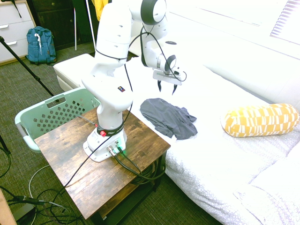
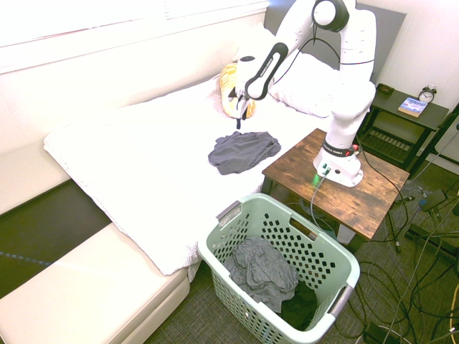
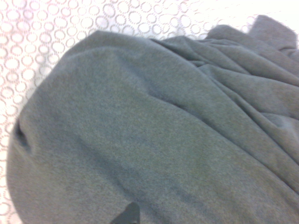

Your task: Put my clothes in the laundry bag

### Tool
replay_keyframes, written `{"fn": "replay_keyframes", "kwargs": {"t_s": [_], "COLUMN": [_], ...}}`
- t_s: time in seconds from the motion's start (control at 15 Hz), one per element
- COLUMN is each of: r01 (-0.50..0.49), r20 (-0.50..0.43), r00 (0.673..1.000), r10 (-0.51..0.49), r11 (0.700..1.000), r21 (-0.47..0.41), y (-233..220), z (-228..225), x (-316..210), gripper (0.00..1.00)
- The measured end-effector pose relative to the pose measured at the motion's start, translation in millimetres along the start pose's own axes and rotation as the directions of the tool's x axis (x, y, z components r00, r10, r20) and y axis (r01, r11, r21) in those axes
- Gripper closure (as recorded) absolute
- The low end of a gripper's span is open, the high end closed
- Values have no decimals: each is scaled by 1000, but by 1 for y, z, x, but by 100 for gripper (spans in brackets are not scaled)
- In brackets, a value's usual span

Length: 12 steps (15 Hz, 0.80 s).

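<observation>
Since we mean to pinch the grey shirt [image 1: 168,117] off the bed [image 1: 225,154], our gripper [image 1: 166,87] hangs just above it, fingers spread and empty.

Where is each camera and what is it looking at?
First exterior view: high up beside the wooden table, facing the bed; shows the whole arm and open gripper.
Second exterior view: high up past the laundry basket, facing the bed from the opposite side; shows arm and gripper.
Wrist view: on the wrist, looking down close at the grey shirt.
All share the grey shirt.
</observation>
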State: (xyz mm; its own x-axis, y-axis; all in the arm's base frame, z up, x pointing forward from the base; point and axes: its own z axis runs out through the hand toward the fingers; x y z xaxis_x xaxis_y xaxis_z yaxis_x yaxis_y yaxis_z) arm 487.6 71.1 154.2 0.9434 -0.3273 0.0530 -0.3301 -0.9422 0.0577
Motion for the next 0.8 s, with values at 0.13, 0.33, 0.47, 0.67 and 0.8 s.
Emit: {"fn": "replay_keyframes", "kwargs": {"t_s": [0.13, 0.33, 0.47, 0.67, 0.8], "r01": [118, 255, 314, 378, 391], "r20": [15, -5, -18, -62, -40], "r00": [993, 967, 949, 923, 919], "r10": [-118, -255, -314, -379, -391], "r11": [993, 967, 949, 925, 920], "r21": [3, -7, -15, -36, -25], "y": [-3, 23, 27, 25, 23], "z": [40, 104, 134, 165, 181], "x": [7, 28, 42, 51, 44], "gripper": [0, 0, 0, 0, 0]}}
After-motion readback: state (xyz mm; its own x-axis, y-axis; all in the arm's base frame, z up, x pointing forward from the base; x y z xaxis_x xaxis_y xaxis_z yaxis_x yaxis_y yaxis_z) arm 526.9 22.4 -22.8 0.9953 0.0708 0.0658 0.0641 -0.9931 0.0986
